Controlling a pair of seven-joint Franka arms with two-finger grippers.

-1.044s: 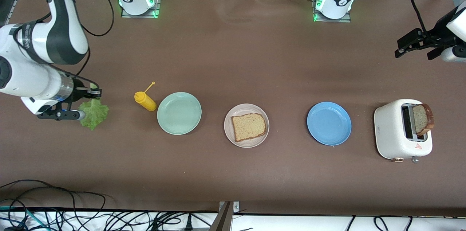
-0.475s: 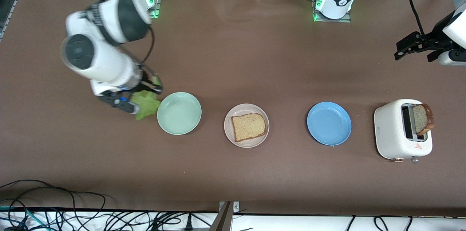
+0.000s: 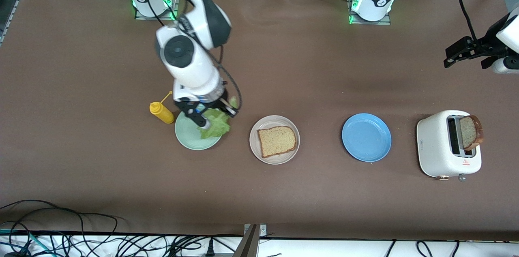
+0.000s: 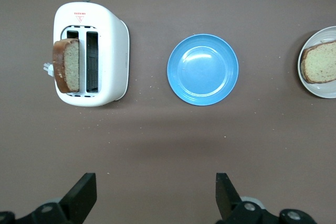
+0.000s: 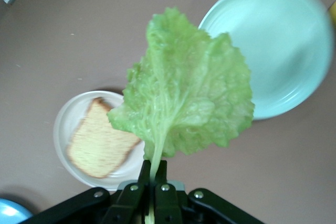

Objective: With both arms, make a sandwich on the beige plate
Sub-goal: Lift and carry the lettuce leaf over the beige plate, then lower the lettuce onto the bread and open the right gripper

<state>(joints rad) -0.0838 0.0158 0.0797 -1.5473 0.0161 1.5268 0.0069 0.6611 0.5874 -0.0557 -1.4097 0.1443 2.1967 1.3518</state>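
My right gripper (image 3: 225,112) is shut on the stem of the green lettuce leaf (image 3: 216,126), which hangs over the mint-green plate's edge toward the beige plate (image 3: 275,119). In the right wrist view the lettuce leaf (image 5: 186,98) fans out from the shut right gripper (image 5: 154,170), above the beige plate (image 5: 64,120) and its bread slice (image 5: 100,141). That tan bread slice (image 3: 277,140) lies flat on the beige plate. A second bread slice (image 3: 470,131) stands in the toaster. My left gripper (image 3: 464,61) waits open and empty above the left arm's end of the table; in its wrist view the left gripper (image 4: 156,195) shows nothing between its fingers.
A mint-green plate (image 3: 188,135) sits beside the beige plate toward the right arm's end, with a yellow mustard bottle (image 3: 162,113) next to it. A blue plate (image 3: 366,137) and a white toaster (image 3: 436,147) stand toward the left arm's end. Cables run along the table's near edge.
My right arm has carried the lettuce leaf from the right arm's end of the table, past the mustard bottle, to over the mint-green plate. The left gripper has barely shifted.
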